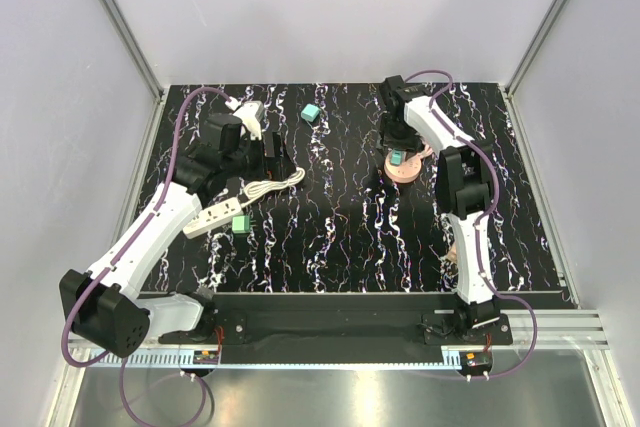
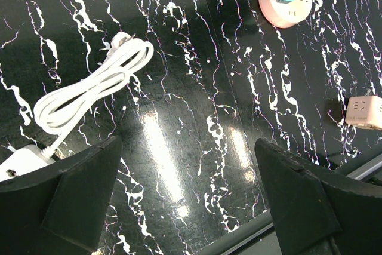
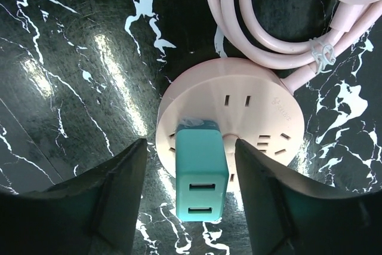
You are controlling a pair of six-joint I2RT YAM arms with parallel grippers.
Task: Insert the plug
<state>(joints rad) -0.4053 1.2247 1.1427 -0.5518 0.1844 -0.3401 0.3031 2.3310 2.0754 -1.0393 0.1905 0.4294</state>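
Right wrist view: small teal cube plastic plug (image 3: 201, 159) sits on round pink plastic socket hub (image 3: 250, 97), just right of table centre. Right gripper (image 3: 190, 147) jaws apart, w/ gaps either side of plug. Left gripper (image 2: 188, 143) wide apart, empty. Insertion prob. done; pull-back next.

Robot lab cell: white panel walls (image 1: 330, 7), aluminium frame posts (image 1: 120, 22), black marbled table (image 1: 330, 227)

Gaps flank the plug (image 3: 201, 171) inside the right claw (image 3: 190, 143); a pink cable (image 3: 250, 34) crowds the round socket (image 3: 239, 88) beyond.
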